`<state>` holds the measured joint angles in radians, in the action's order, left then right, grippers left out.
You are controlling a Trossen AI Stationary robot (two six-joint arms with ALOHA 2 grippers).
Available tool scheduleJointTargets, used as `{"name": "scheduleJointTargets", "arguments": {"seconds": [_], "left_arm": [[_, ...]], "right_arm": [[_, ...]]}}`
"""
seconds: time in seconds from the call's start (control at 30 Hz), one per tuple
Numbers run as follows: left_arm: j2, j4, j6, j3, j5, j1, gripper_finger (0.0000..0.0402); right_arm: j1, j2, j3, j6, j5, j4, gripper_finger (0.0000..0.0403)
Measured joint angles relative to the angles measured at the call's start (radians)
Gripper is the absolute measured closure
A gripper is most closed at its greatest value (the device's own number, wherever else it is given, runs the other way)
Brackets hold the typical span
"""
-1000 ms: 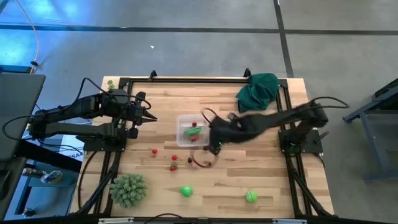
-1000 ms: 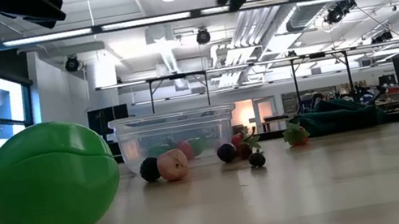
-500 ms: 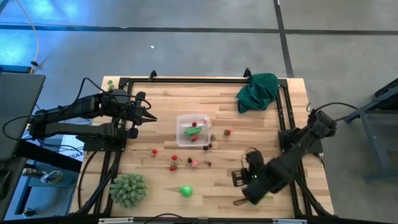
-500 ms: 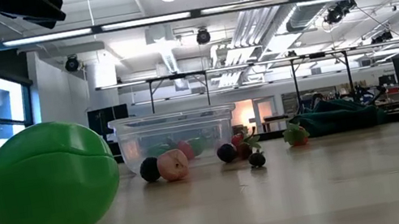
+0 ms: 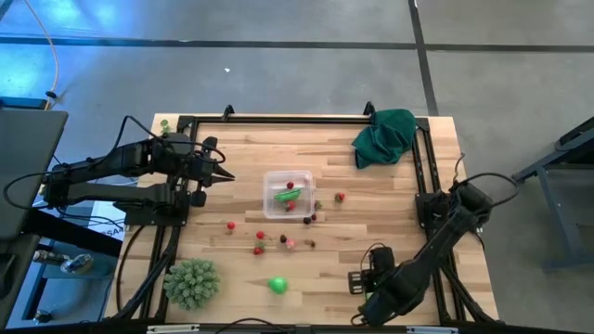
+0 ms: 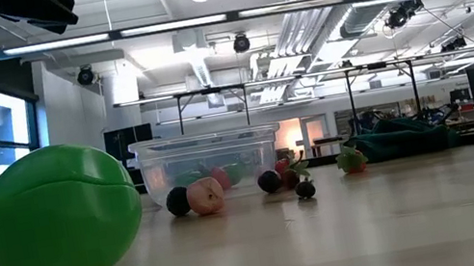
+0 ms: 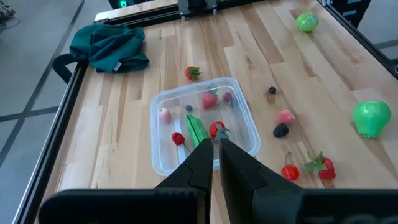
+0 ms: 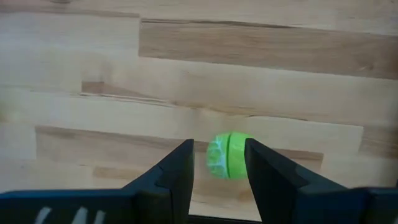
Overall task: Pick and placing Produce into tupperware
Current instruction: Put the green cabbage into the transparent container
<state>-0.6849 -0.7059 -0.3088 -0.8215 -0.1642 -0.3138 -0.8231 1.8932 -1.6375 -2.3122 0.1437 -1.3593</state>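
Observation:
The clear tupperware stands mid-table with a green pod and a few red pieces inside. Loose produce lies on the wood around it: a strawberry, small red and dark pieces, and a green fruit. My right gripper hangs open near the table's near right edge, pointing down over a small bright-green ball. The ball lies on the table and shows between the fingers. My left gripper is shut and holds nothing, hovering left of the tupperware.
A large spiky pale-green ball sits at the near left. A dark green cloth lies at the far right corner. Black frame rails run along the table's sides. Loose produce lies between the tupperware and the near edge.
My right gripper has swung from over the tupperware toward the table's near right, sunk a little and rolled its wrist. It now hangs over the small green ball. The produce and the tupperware have stayed where they were.

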Motion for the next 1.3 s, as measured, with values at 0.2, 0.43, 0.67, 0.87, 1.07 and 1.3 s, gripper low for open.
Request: {"name": "scheduleJointTargets", "arguments": {"seconds": [0.2, 0.43, 0.67, 0.87, 1.07, 1.3], "left_arm": [[0.0, 0.0, 0.0, 0.0, 0.0, 0.0, 0.0383], [0.0, 0.0, 0.0, 0.0, 0.0, 0.0, 0.0383], [0.0, 0.0, 0.0, 0.0, 0.0, 0.0, 0.0383], [0.0, 0.0, 0.0, 0.0, 0.0, 0.0, 0.0383], [0.0, 0.0, 0.0, 0.0, 0.0, 0.0, 0.0383], [0.0, 0.0, 0.0, 0.0, 0.0, 0.0, 0.0383]], "right_arm": [[-0.005, 0.051, 0.0, -0.014, -0.007, 0.071, 0.0269], [-0.052, 0.086, 0.0, 0.004, -0.013, 0.075, 0.0269], [-0.108, 0.094, 0.0, -0.109, -0.014, 0.088, 0.0269], [-0.135, 0.093, 0.0, -0.153, -0.017, 0.09, 0.0269], [-0.125, 0.097, 0.0, -0.152, -0.018, 0.092, 0.0256], [-0.119, 0.131, 0.0, -0.127, -0.044, 0.119, 0.0188]]}}
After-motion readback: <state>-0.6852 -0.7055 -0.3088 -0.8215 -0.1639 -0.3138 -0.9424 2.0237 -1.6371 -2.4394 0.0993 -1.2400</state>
